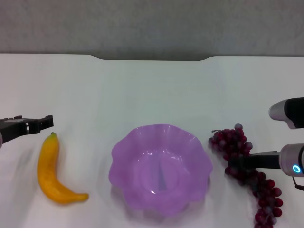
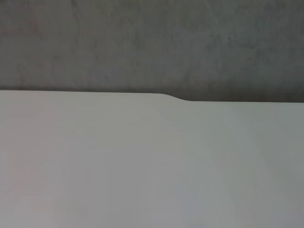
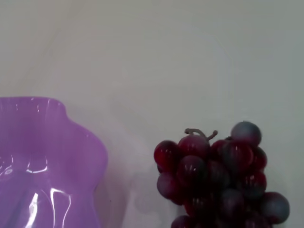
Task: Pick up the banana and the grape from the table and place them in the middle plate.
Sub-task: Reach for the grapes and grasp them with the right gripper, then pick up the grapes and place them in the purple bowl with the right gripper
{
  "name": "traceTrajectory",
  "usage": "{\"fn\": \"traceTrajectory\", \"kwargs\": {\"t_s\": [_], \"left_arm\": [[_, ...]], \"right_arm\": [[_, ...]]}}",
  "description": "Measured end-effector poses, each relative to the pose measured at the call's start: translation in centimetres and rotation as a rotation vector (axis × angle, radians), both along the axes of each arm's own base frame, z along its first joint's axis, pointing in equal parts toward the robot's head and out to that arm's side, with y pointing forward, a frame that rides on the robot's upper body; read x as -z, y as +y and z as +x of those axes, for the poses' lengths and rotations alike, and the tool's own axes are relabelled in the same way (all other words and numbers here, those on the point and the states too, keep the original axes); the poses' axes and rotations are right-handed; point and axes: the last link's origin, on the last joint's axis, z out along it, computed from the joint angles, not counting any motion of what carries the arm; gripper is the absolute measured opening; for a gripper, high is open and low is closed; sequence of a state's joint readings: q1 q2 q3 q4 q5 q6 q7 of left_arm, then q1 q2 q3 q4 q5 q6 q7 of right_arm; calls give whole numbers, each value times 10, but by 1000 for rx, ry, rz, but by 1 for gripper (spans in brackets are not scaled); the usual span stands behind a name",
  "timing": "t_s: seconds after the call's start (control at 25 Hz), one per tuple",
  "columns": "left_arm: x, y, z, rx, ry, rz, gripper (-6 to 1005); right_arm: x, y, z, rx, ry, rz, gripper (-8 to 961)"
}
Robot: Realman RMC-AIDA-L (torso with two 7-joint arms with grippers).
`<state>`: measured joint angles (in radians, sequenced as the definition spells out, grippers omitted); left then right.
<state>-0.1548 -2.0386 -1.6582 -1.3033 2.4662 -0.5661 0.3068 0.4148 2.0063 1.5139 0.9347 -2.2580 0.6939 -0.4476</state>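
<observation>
The banana lies on the white table at the left, stem tip towards the far side. My left gripper hovers just beyond that stem tip, near the left edge. The purple scalloped middle plate sits at the centre and holds nothing. The grape lies to its right, running towards the near edge. My right gripper reaches in from the right, low over the bunch's middle. The right wrist view shows the grape beside the plate's rim. The left wrist view shows only bare table.
The table's far edge has a shallow notch, also seen in the left wrist view, with a grey wall behind. Bare tabletop lies between the plate and the far edge.
</observation>
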Motion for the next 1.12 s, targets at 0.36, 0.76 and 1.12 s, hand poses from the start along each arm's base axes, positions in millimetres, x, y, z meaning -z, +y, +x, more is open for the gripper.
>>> {"fn": "traceTrajectory", "kwargs": {"t_s": [0.36, 0.76, 1.12], "left_arm": [[0, 0, 0, -1, 0, -1, 892], [0, -1, -1, -5, -2, -1, 892], [0, -1, -1, -3, -1, 1, 892]], "right_arm": [[4, -2, -1, -87, -55, -21, 495], [5, -1, -2, -96, -55, -12, 417], [14, -6, -3, -134, -54, 15, 400]]}}
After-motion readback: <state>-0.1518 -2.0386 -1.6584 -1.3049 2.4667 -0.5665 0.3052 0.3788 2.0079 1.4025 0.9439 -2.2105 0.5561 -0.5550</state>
